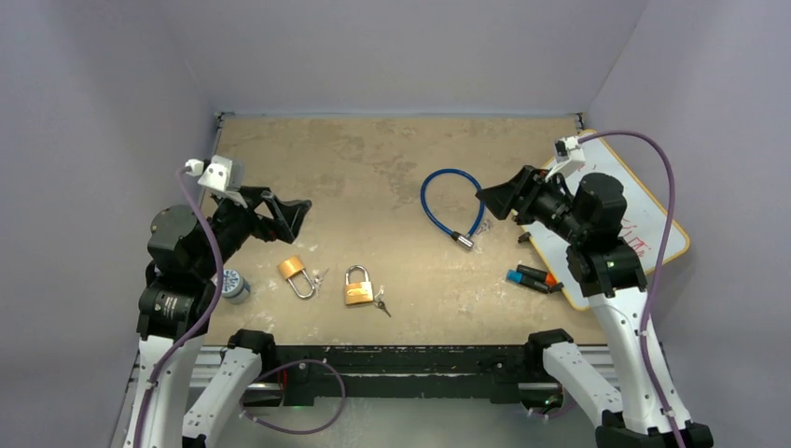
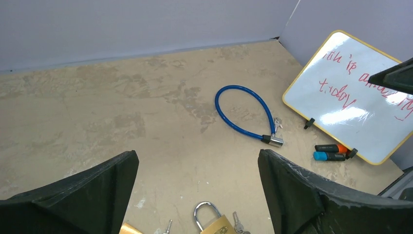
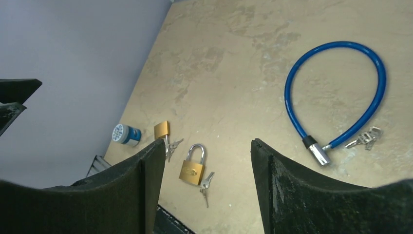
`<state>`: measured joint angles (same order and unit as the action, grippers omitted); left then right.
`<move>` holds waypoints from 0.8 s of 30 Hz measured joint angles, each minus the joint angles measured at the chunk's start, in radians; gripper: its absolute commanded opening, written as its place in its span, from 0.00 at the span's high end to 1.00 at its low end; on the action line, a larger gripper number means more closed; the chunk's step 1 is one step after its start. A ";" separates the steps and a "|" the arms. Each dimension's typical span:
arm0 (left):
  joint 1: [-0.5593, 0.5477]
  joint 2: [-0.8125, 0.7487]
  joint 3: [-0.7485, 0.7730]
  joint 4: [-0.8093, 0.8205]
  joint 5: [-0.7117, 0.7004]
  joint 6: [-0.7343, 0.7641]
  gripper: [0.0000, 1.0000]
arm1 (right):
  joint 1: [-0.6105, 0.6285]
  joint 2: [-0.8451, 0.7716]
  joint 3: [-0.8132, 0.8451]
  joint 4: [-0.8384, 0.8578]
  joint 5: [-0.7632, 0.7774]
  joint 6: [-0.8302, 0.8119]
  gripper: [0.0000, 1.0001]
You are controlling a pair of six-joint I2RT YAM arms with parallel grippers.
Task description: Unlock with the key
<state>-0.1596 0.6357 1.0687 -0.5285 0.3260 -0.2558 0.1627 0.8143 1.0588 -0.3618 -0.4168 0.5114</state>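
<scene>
Left gripper [image 2: 197,155]: jaws spread wide, nothing between them, held above the left part of the table [image 1: 373,149]. Right gripper [image 3: 207,142]: jaws also apart and empty, raised over the right side beside the whiteboard [image 2: 350,97]. Two brass padlocks lie near the front edge, the centre one with its shackle closed, the left one with its shackle open. The centre padlock [image 3: 192,168] lies flat with its key [image 3: 205,183] just beside its body, not inserted. The left padlock [image 3: 162,130] lies tilted, with another small key bunch [image 3: 171,146] next to it. Neither gripper touches a lock or key. The blue cable lock [image 3: 316,152] lies looped further back and to the right, with keys [image 3: 365,138] at its barrel. Markers [image 2: 331,152] sit at the whiteboard's edge. A small round blue-and-white container [image 1: 233,283] is at the far left.
</scene>
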 measured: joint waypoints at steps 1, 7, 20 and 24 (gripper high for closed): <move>0.000 -0.005 -0.009 0.006 0.002 -0.006 0.01 | 0.000 -0.003 -0.016 0.013 -0.008 0.013 0.34; 0.000 -0.003 -0.069 0.021 0.056 -0.026 0.01 | 0.015 -0.011 -0.101 0.091 -0.051 0.089 0.34; 0.000 -0.033 -0.195 0.021 0.072 -0.115 0.05 | 0.509 0.199 -0.129 0.204 0.168 0.163 0.37; 0.000 -0.037 -0.224 0.014 0.034 -0.158 0.07 | 0.651 0.354 -0.121 0.204 0.308 0.164 0.43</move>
<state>-0.1596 0.5991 0.8452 -0.5140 0.3599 -0.4141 0.8139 1.1683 0.9379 -0.1581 -0.1089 0.6750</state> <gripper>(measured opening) 0.942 0.593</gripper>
